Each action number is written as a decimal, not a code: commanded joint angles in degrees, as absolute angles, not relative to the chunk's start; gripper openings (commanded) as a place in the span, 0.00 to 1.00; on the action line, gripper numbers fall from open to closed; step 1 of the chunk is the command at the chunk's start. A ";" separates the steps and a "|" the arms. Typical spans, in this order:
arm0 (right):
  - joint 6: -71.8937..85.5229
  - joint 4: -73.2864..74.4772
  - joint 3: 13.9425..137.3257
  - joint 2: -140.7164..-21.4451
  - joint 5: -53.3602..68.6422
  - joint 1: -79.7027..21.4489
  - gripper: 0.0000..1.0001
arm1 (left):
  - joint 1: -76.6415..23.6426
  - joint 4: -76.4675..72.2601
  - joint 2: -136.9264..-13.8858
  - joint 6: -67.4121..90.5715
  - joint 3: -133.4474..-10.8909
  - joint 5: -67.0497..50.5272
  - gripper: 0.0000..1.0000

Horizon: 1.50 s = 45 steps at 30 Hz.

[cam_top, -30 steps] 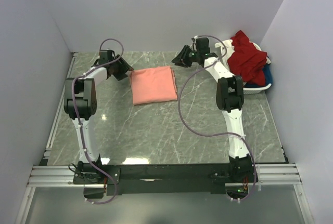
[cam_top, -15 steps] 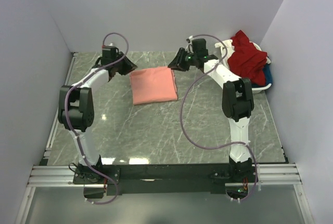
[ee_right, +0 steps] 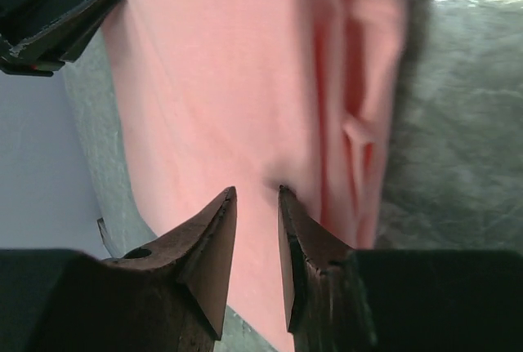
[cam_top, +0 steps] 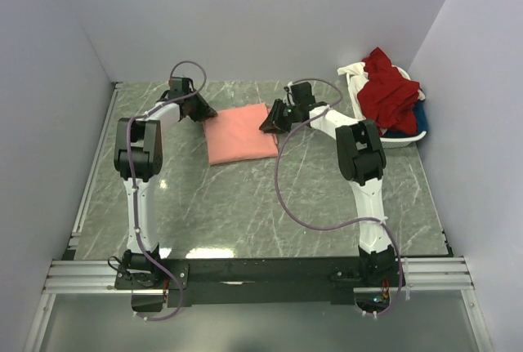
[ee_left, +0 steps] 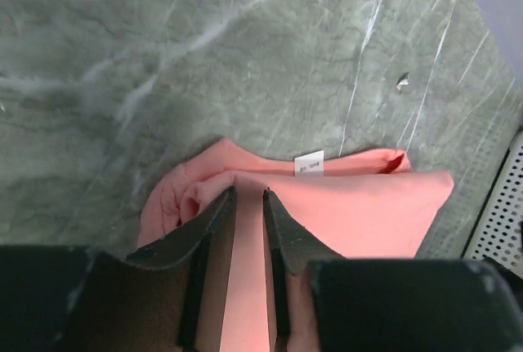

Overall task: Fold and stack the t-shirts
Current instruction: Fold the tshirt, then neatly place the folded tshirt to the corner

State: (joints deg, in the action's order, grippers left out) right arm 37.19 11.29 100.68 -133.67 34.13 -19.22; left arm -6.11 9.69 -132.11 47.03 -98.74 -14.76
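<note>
A soft, folded salmon-pink t-shirt (cam_top: 239, 133) is seen lying flat as a neat rectangle on the grey-green marbled desk (cam_top: 245, 213), and both arms are stretched out to it. The left pincer (cam_top: 211, 113) is set at the shirt's far corner on the left arm's side. In the left wrist view its jaws are drawn close together, with the rolled edge of the pink cloth caught between them. A small white neck label (ee_left: 309, 162) is shown just beyond that edge.

The right pincer (cam_top: 263, 127) is placed partway down the opposite side of the salmon-pink t-shirt. In the right wrist view the jaws are narrowed onto the top layer, and a little pucker of cloth is pinched at the tips. So the shirt is judged to be gripped at one far corner and partway down the opposite side.

Well apart from the pink shirt, on the right arm's side, a white slatted plastic basket (cam_top: 404, 141) is parked. A crumpled dark red t-shirt (cam_top: 391, 91) is heaped on top of it, a blue t-shirt (cam_top: 417, 119) is tucked below that, and a white one (cam_top: 353, 70) is draped over the rim nearest the pink shirt.

As for progress, one shirt is folded at least in part, and another fold may be about to be made from these two places. No stack is built yet. Three shirts are left to be taken out, folded and piled, so most of the work is judged to lie ahead.
</note>
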 commanded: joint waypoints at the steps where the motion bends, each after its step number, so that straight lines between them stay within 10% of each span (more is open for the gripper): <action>1: 36.57 11.25 101.25 -133.94 34.81 -18.63 0.34 | -5.10 11.07 -132.89 45.44 -101.87 -14.50 0.27; 11: 35.60 13.35 101.86 -132.98 34.19 -18.11 0.34 | -4.39 12.57 -123.94 42.89 -99.85 -16.34 0.55; 31: 31.12 16.44 95.72 -113.39 26.90 -17.93 0.47 | -10.46 14.93 -106.43 41.31 -70.75 -8.37 0.68; 36: 32.69 13.46 85.97 -104.34 26.72 -17.93 0.47 | -12.21 18.45 -110.55 39.90 -75.40 -4.31 0.61; 45: 34.72 7.92 66.99 -85.89 24.61 -18.02 0.47 | -12.57 28.73 -119.43 36.48 -87.18 10.86 0.03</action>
